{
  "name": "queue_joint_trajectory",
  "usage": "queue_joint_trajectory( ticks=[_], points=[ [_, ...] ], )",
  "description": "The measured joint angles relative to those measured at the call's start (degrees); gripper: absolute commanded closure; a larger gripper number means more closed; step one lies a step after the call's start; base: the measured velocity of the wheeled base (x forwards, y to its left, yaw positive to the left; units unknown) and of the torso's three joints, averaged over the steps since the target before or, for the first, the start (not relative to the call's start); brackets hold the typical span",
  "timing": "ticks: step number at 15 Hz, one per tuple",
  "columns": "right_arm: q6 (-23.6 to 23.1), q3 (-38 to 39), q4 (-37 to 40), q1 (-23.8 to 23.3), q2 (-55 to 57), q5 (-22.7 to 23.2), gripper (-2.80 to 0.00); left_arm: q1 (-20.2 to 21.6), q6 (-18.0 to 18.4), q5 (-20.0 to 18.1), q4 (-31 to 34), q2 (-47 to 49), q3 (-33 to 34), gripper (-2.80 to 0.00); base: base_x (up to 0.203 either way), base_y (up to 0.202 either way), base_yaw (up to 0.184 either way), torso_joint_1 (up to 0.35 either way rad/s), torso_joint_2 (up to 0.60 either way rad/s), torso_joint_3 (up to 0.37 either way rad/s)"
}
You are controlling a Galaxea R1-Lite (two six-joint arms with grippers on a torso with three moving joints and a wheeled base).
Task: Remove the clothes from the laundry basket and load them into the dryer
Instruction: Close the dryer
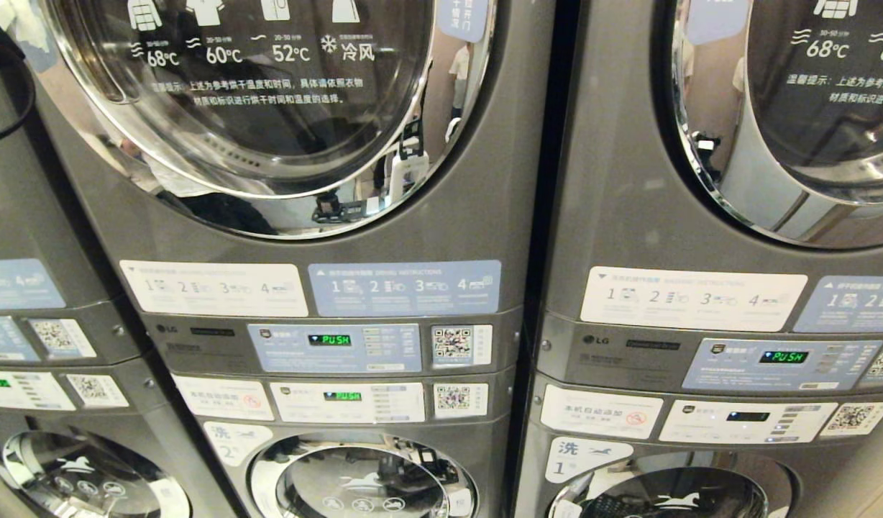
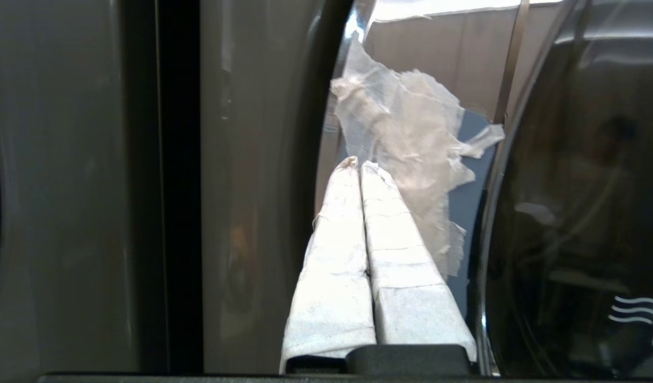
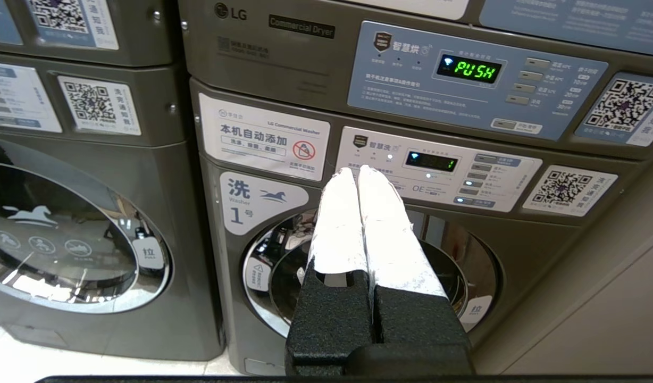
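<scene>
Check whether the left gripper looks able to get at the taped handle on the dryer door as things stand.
Probably yes. The left gripper, fingers pressed together, points straight at the tape-covered handle on the edge of the dryer door, with nothing between them. It would need to open before it could grasp anything.

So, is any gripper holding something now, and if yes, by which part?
Nothing is held. The left gripper is shut and empty, close to the dryer door; the right gripper is shut and empty too.

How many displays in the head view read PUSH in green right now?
3: left stack's upper panel, the panel just under it, and right stack's upper panel. Displays on machines cut off at the frame edges may be hidden.
</scene>
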Motion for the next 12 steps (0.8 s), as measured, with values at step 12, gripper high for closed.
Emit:
queue_joint_trajectory(
  ticks=[12],
  points=[
    [0.0,0.0,0.1,0.0,0.0,0.0,0.0,-0.7,1.7,0.5,0.3,0.9,-2.2,0.0,0.0,0.0,0.0,0.0,0.0,0.0]
  ],
)
